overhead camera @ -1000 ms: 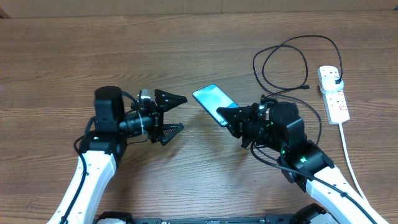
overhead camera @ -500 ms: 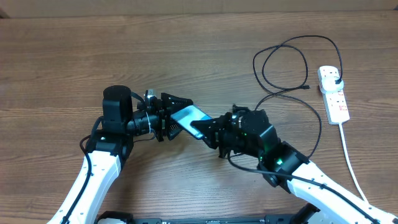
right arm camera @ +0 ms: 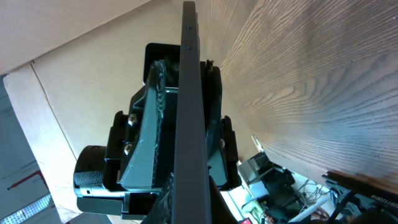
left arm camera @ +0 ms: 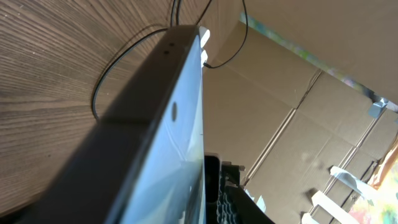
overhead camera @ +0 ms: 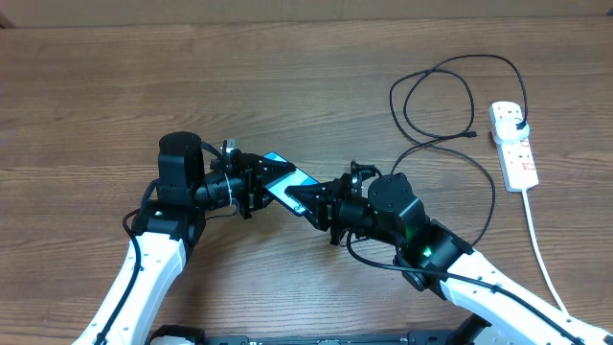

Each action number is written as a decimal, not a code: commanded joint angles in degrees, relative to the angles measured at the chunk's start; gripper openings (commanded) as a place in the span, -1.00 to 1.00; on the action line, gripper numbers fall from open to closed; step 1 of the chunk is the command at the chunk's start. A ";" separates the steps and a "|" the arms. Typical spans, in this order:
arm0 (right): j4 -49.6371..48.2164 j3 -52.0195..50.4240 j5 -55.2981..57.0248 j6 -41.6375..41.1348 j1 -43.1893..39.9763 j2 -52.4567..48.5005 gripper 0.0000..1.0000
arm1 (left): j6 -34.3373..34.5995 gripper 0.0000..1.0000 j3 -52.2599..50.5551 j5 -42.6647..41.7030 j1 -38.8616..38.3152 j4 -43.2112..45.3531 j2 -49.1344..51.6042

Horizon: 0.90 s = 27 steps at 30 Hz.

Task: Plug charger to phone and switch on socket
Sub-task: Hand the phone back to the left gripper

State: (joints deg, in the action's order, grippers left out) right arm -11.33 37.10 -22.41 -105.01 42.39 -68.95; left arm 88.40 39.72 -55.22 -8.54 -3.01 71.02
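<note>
Light-blue phone [overhead camera: 287, 178], black charger [overhead camera: 392, 99], white socket [overhead camera: 514, 149], wood-grain table [overhead camera: 192, 77].

A brown wooden table [overhead camera: 306, 67] with a long, streaky grain fills nearly the whole overhead view, evenly lit. Along its 12 o'clock edge runs a narrow pale cardboard strip [overhead camera: 287, 10].

In the left wrist view the tabletop lies at 9 to 11 o'clock, and creased cardboard panels [left arm camera: 280, 93] with visible seams stand behind it from 12 to 4 o'clock. A white frame [left arm camera: 348, 186], blurred and brightly lit, shows at 4 o'clock.

In the right wrist view a plain cardboard wall [right arm camera: 68, 56] takes 9 to 11 o'clock. The wood at 4 o'clock carries a pale, cool sheen.
</note>
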 commanded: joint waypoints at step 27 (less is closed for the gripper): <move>10.73 0.44 16.20 29.20 -0.33 0.52 0.05 | -17.05 -0.92 0.37 10.01 -0.11 -10.29 0.66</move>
State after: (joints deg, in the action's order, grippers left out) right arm -0.86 37.26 -13.47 -90.56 42.72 -68.84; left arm 78.04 39.66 -46.46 -8.91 -12.38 71.09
